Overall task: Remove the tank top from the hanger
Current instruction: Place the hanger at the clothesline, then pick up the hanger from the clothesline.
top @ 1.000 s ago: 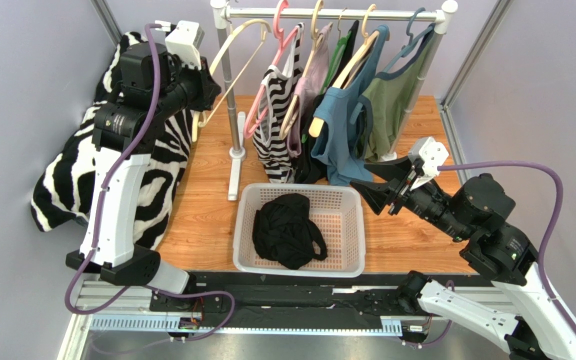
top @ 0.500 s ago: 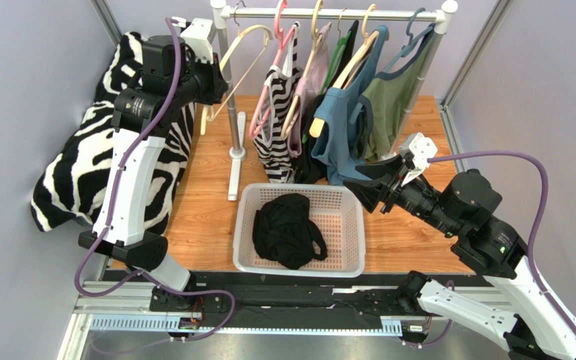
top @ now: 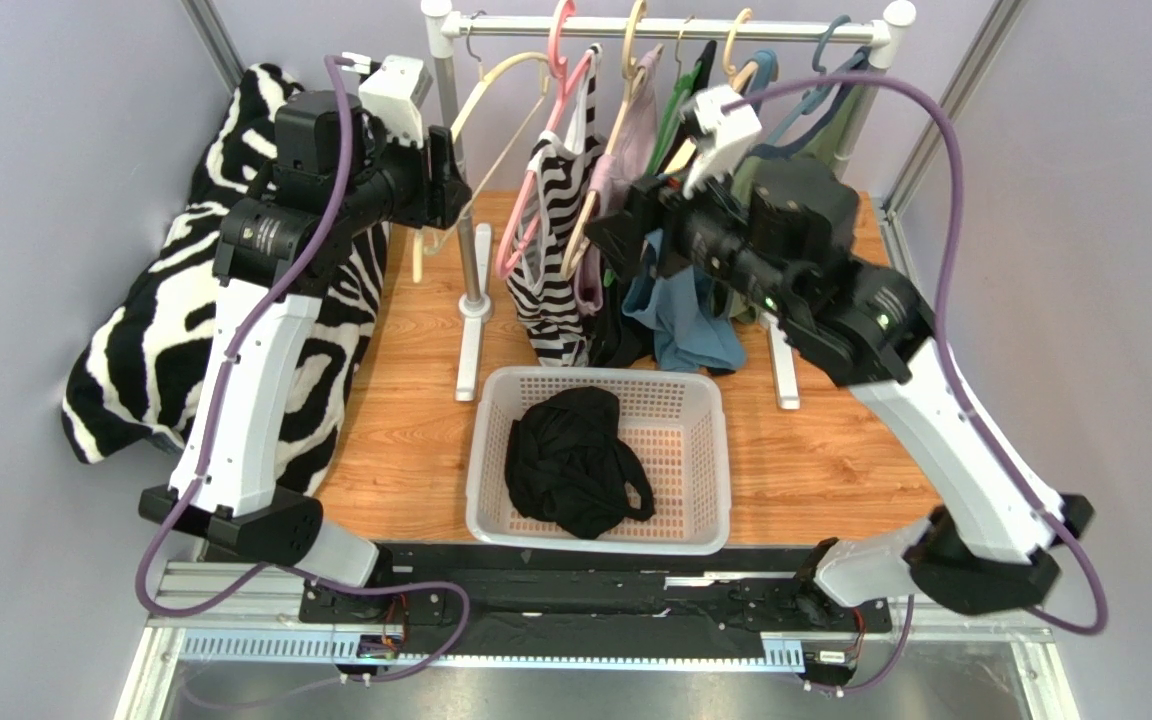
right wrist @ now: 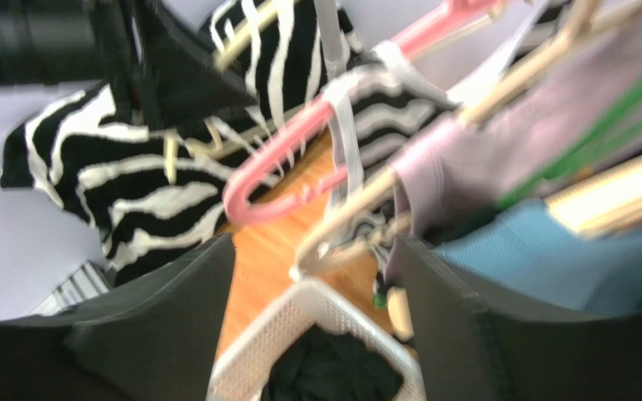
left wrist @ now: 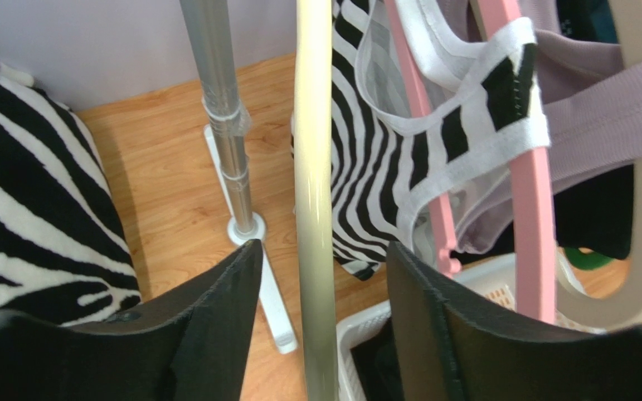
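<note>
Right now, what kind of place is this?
Probably a robot lab test cell: plain grey enclosure walls, a silver metal clothes rack on a wooden tabletop, and a white plastic mesh basket.

Pale lilac-grey walls (top: 26, 180) close in the left, right and far sides under soft, even light. Slanted aluminium frame posts (top: 971, 68) rise at the desk's far corners. The desk (top: 402, 435) has an orange-brown wood-grain top. A black and silver metal rail (top: 237, 642) runs along its near edge. A zebra-striped cloth (top: 132, 345) hangs past the left edge.
</note>
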`<control>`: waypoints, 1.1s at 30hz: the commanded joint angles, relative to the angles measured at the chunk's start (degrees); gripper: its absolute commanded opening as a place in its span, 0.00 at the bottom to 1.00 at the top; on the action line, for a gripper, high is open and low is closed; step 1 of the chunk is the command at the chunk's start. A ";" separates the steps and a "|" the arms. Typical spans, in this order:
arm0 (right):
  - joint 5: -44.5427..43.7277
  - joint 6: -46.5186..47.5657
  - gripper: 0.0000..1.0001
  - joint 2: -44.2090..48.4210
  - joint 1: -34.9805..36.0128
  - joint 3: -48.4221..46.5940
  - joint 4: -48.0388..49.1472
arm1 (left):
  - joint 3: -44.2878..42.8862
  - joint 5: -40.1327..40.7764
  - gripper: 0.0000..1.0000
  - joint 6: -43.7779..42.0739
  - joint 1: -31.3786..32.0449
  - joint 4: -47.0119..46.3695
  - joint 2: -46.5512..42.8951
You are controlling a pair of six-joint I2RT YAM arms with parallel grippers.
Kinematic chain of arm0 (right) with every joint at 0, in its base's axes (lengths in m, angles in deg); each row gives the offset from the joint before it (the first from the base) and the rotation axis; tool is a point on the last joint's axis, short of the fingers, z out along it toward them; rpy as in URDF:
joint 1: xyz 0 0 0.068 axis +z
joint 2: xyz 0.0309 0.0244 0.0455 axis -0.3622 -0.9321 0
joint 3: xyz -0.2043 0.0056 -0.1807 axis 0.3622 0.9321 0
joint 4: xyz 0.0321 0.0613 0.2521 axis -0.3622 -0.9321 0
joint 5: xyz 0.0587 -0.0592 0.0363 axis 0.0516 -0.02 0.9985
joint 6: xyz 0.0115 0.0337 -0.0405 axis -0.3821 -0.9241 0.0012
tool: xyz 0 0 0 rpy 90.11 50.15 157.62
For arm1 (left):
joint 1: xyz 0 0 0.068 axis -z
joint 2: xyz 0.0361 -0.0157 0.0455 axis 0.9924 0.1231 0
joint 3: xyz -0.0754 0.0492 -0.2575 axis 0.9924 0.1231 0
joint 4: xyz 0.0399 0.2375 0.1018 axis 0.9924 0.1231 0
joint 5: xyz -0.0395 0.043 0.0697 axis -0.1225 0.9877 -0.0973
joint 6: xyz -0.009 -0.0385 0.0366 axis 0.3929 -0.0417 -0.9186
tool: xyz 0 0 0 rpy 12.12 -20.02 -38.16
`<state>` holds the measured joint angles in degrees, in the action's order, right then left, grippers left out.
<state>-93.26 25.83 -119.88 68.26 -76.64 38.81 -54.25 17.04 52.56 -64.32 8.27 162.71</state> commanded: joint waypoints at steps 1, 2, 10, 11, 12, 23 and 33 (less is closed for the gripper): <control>-2.01 -1.89 0.80 -10.11 0.00 -16.30 -2.45 | 2.68 -3.64 0.75 -1.58 -0.24 -3.10 -5.35; -2.27 -2.15 0.83 -12.85 -0.09 -19.73 -4.98 | 3.39 -3.56 0.79 -2.10 -0.24 -3.28 -6.58; -6.66 -7.68 1.00 -21.84 -0.09 -29.79 -1.41 | 12.08 -4.52 0.88 -3.51 -0.24 -6.00 -16.33; -7.80 -8.65 1.00 -22.28 0.00 -30.05 -1.75 | 12.80 -5.13 0.89 -3.86 -0.16 -6.35 -17.30; -9.21 -9.27 1.00 -24.02 -0.09 -30.92 -2.54 | 13.33 -5.14 0.89 -3.95 -0.24 -6.62 -18.10; -33.82 -9.01 1.00 -31.68 5.97 -36.46 -3.69 | 16.14 -6.28 0.90 -5.01 -0.24 -6.18 -22.93; -35.67 -8.57 1.00 -33.70 7.29 -36.29 -5.18 | 18.87 -5.40 0.90 -5.45 -0.24 -6.53 -25.05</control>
<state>-125.37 16.67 -152.84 75.56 -110.65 33.74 -35.56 11.54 48.18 -64.32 3.57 139.17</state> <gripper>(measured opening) 0.998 0.898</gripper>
